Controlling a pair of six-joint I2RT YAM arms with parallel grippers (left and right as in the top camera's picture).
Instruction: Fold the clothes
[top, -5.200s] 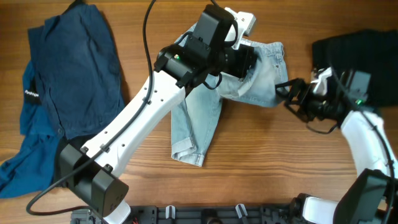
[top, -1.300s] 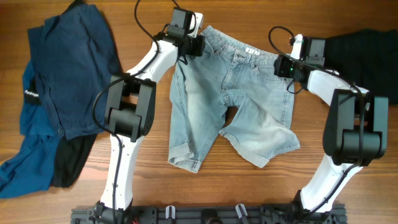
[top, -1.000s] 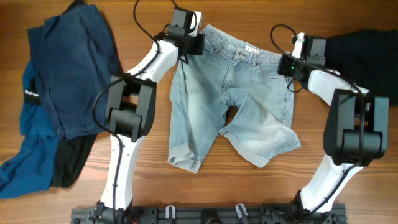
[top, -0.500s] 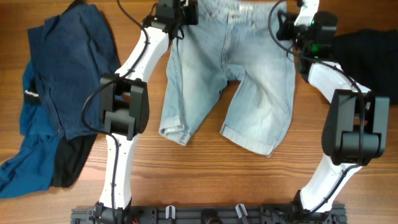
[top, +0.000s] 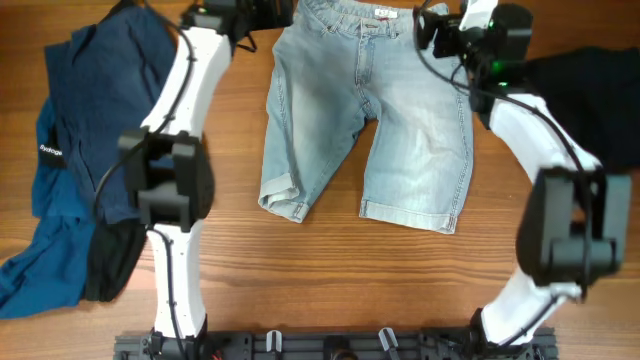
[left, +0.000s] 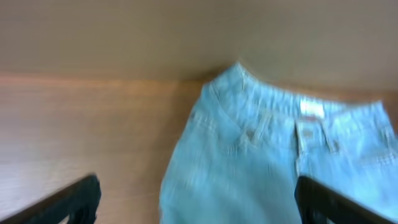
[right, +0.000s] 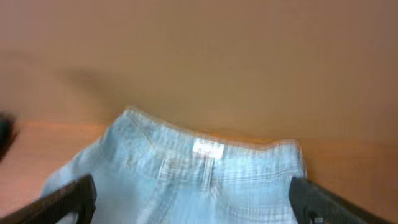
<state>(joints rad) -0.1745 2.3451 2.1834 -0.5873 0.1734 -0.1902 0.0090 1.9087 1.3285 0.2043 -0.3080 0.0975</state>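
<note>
The clothes, a pair of light blue denim shorts (top: 370, 110), lie spread flat with the waistband at the table's far edge and both legs pointing toward me. My left gripper (top: 268, 12) hovers by the waistband's left corner and is open. My right gripper (top: 432, 25) is by the right corner, also open. In the left wrist view the shorts (left: 267, 162) lie below the gripper (left: 199, 205), whose fingers (left: 74, 199) stand wide apart. In the right wrist view the waistband with its white label (right: 208, 148) sits beneath the open gripper (right: 202, 205).
Dark navy garments (top: 110, 120) are heaped at the left, with a black piece (top: 110, 262) under them. A black garment (top: 590, 90) lies at the right edge. Bare wooden table (top: 350, 280) shows in front of the shorts.
Both grippers carried the waistband toward the far edge, pulling the shorts flat and straight. They have since let go and opened.
</note>
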